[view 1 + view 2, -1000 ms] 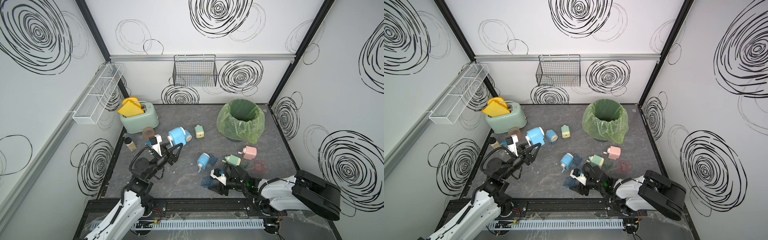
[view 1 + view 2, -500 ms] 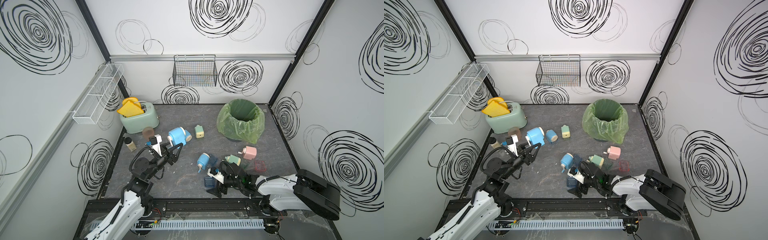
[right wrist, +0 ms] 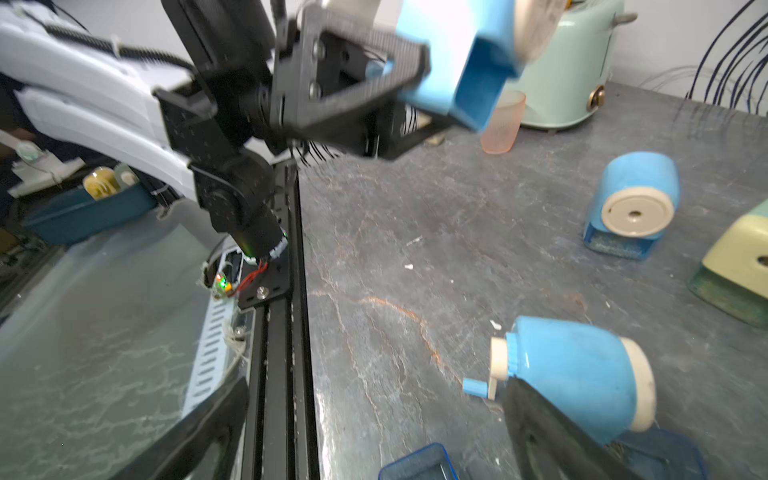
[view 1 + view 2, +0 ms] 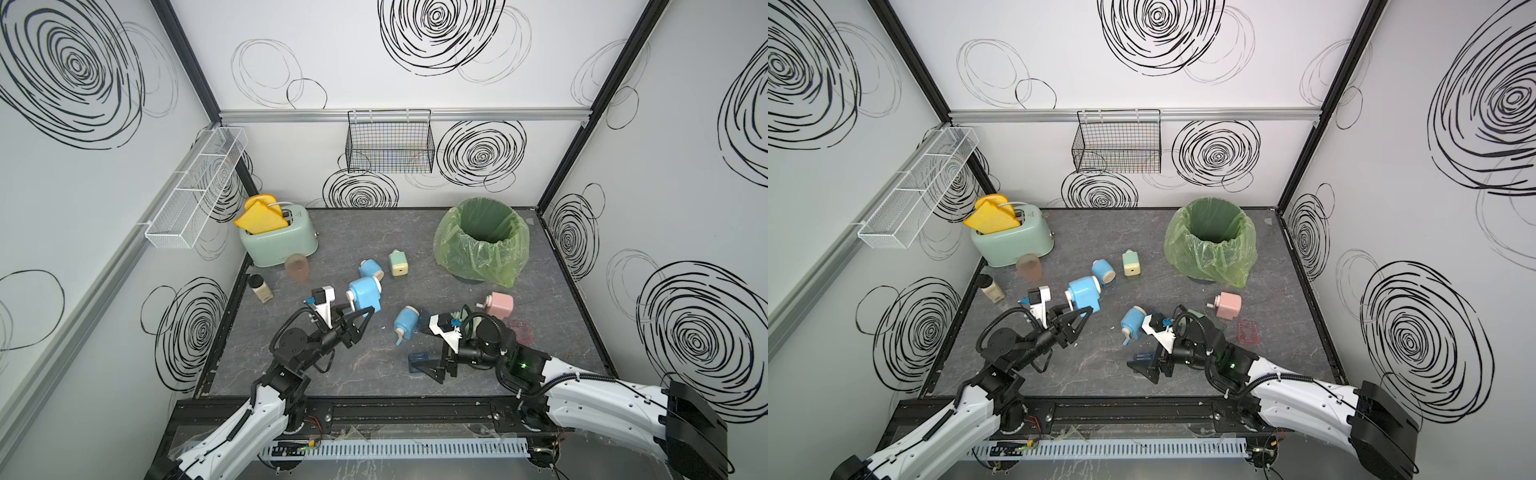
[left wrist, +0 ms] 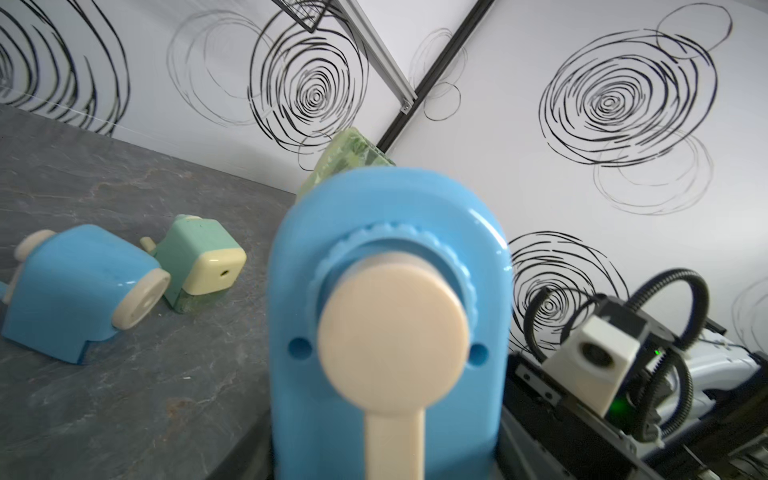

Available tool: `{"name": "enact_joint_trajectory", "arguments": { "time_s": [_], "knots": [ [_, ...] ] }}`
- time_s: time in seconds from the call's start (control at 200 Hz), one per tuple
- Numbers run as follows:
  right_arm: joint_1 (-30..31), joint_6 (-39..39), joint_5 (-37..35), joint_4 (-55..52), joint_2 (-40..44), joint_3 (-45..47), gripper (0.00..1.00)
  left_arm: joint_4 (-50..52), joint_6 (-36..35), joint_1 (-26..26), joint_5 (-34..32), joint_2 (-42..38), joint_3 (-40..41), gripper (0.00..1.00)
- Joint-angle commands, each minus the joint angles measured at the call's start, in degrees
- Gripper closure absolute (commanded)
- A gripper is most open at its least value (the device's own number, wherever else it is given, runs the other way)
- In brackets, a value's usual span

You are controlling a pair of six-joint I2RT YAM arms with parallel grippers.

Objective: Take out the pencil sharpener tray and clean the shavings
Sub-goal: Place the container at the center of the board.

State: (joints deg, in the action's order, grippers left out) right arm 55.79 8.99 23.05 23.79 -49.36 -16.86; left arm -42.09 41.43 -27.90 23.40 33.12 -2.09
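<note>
Right wrist alone shows sharpener hollow underneath

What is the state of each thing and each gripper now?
left gripper, shut on lifted sharpener
lifted sharpener, off the table, tray slot empty
right gripper, open
blue tray, out, lying on the table
pink tray, out, lying on the table
bin, open, lined with green bag

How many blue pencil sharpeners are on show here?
3. The big blue sharpener is held by the left gripper; the small blue sharpener sits beside the green sharpener; the tipped blue sharpener lies near the right gripper. Others may be hidden.
</note>
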Motion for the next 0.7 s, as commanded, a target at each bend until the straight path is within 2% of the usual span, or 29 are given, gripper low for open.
{"name": "enact_joint_trajectory", "arguments": {
  "time_s": [0.0,0.125,0.23,0.335,0.46,0.695],
  "knots": [
    [-3.5,5.4,4.8,5.3,-1.0,-3.6,0.01,-11.6,-1.4,-6.0,2.2,-2.1,1.7,0.72],
    [-10.6,11.1,16.8,3.0,-8.9,-11.7,0.01,-10.4,-7.3,-13.5,3.5,-3.8,2.9,0.70],
    [-13.5,16.0,26.7,8.0,-14.6,-15.2,0.01,-11.8,-8.8,-16.2,5.6,-3.4,3.3,0.70],
    [-12.6,17.3,28.9,11.8,-15.8,-16.3,0.01,-11.2,-9.9,-17.2,7.1,-2.5,2.6,0.71],
    [-10.6,15.8,31.0,10.7,-16.0,-18.6,0.01,-9.9,-10.7,-17.6,6.6,-2.2,2.1,0.71],
    [-9.9,17.8,30.6,13.6,-14.4,-17.7,0.01,-9.4,-10.7,-17.6,6.4,-2.6,1.9,0.71]
  ]
}}
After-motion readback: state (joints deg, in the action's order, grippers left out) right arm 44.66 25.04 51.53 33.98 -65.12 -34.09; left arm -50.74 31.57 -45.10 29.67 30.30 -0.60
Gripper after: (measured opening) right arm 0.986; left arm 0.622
